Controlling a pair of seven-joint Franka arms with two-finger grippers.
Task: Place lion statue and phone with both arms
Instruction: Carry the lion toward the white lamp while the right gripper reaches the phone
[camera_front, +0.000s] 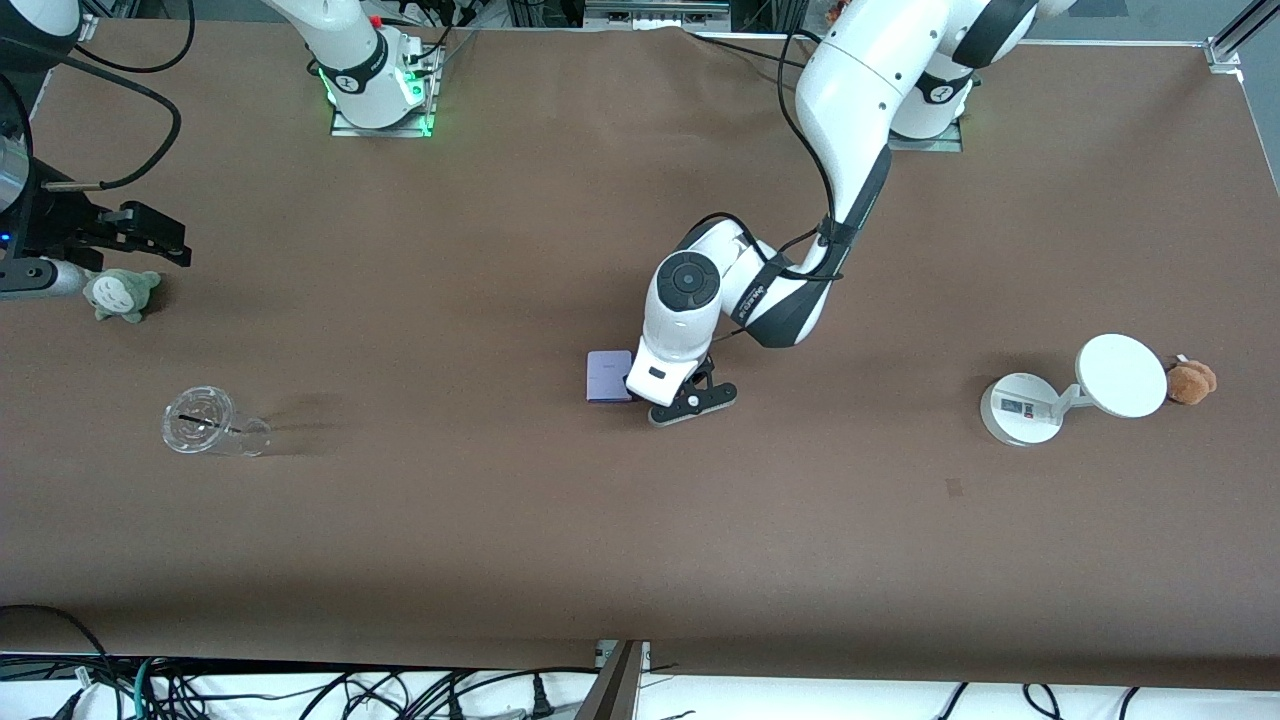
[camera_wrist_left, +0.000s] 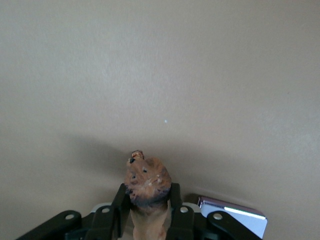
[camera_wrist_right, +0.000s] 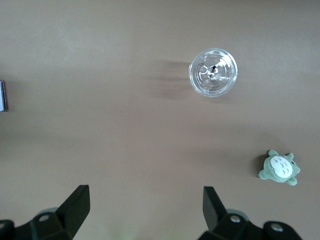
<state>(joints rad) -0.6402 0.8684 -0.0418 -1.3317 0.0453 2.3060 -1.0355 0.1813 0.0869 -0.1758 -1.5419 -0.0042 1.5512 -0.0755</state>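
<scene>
left wrist view: lion statue (camera_wrist_left: 147, 192) pinched in left hand (camera_wrist_left: 148, 210), phone (camera_wrist_left: 235, 217) just beside.

The table (camera_front: 500, 520) is plain brown. The lion statue (camera_wrist_left: 147, 192) is orange-brown with a darker, blackish patch. The phone (camera_front: 607, 377) is pale purple. The little plush toy (camera_wrist_right: 280, 168) is grey-green with a white tummy — the cup (camera_front: 200, 422) is clear. The stand (camera_front: 1075, 390) is white — the fluffy toy (camera_front: 1192, 381) beside it brown.

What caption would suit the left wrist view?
Left gripper shut on the lion statue, low over the brown table beside the phone.
</scene>
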